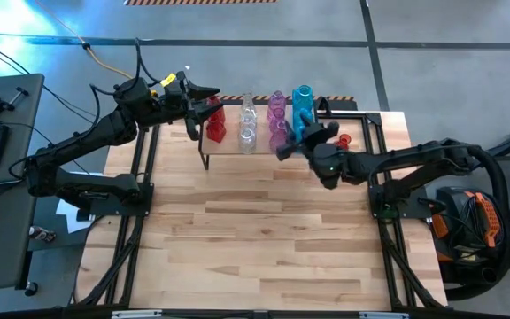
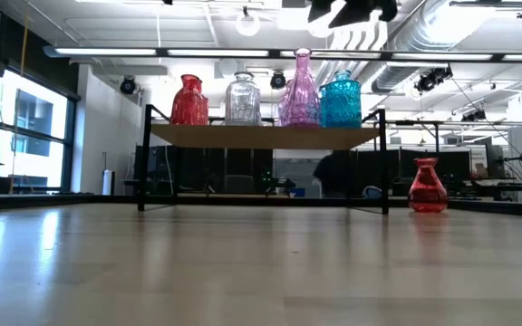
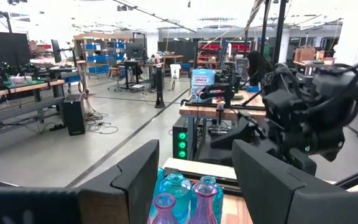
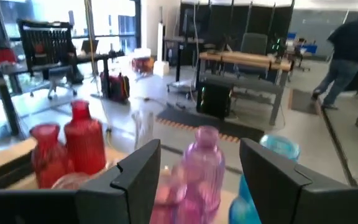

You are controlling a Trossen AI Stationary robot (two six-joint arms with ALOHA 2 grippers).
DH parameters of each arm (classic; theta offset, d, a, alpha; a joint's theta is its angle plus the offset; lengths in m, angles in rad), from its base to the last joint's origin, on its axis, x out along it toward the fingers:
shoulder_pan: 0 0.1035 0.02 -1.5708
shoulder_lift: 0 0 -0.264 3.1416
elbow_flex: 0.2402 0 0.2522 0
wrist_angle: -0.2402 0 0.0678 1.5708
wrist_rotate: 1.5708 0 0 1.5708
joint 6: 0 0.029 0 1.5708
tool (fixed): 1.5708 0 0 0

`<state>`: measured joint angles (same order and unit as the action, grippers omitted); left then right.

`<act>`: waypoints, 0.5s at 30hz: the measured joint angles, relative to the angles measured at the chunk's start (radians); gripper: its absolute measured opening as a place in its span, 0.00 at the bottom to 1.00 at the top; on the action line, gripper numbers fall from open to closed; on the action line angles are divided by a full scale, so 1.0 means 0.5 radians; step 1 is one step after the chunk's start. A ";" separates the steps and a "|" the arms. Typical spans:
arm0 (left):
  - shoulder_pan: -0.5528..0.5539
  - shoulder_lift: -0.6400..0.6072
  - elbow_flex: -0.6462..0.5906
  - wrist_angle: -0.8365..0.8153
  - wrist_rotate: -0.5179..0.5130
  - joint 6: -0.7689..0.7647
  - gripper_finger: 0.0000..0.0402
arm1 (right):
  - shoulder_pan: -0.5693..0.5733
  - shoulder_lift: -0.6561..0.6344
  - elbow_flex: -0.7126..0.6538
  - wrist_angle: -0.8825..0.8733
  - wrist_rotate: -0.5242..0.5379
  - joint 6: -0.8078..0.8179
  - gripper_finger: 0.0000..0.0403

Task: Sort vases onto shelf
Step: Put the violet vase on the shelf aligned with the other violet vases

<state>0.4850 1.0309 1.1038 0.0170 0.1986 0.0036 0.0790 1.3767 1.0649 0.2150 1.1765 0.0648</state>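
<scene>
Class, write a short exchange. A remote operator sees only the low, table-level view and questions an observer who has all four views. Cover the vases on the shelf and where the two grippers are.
Operator: I count four vases on the shelf. Is that all?
Observer: No. From above, the vases on the shelf stand in rows by colour, more than one deep.
Operator: Where is the left gripper?
Observer: The left gripper hangs over the red vases at the shelf's left end, open and empty.
Operator: And the right one?
Observer: The right gripper is beside the pink vases, also open. Its wrist view shows a pink vase between its fingers, not gripped.
</scene>
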 joint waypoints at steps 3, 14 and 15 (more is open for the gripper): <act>0.000 0.000 0.000 -0.001 0.000 0.000 0.48 | 0.016 -0.001 0.000 -0.240 0.001 0.237 0.51; 0.000 0.000 0.000 -0.001 0.000 0.000 0.48 | 0.012 0.008 0.000 -0.733 0.002 0.776 0.51; 0.000 0.000 0.000 -0.001 0.000 0.000 0.48 | 0.002 0.010 0.000 -0.772 -0.001 0.822 0.51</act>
<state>0.4850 1.0309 1.1038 0.0166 0.1986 0.0037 0.0800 1.3816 1.0649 -0.1711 1.1759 0.4756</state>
